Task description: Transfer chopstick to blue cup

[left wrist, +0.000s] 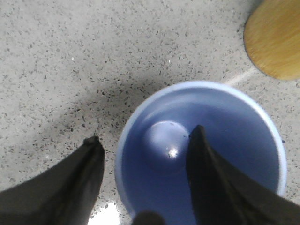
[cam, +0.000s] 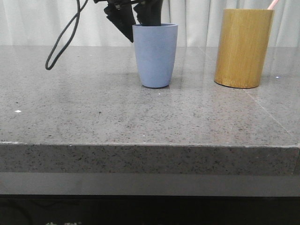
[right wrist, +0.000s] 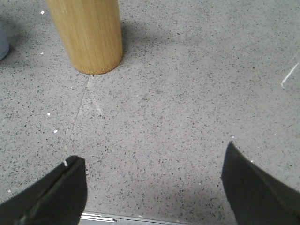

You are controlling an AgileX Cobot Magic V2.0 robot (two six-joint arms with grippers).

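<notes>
The blue cup (cam: 155, 56) stands upright at the table's middle. In the left wrist view its inside (left wrist: 234, 131) is empty. My left gripper (cam: 136, 18) hangs open astride the cup's wall, its fingertips below the rim. In the left wrist view (left wrist: 145, 133) one finger is inside the cup and the other is outside over the table. It holds nothing. A pale pink chopstick tip (cam: 273, 4) sticks out of the bamboo holder (cam: 243, 47) at the right. My right gripper (right wrist: 153, 151) is open and empty over bare table, with the holder (right wrist: 86, 33) ahead of it.
A black cable loop (cam: 61, 42) hangs down left of the cup. The grey speckled table (cam: 93, 108) ends at a front edge (cam: 150, 145). That edge shows just under the right gripper (right wrist: 140, 219). The holder's side (left wrist: 276, 42) shows beside the cup.
</notes>
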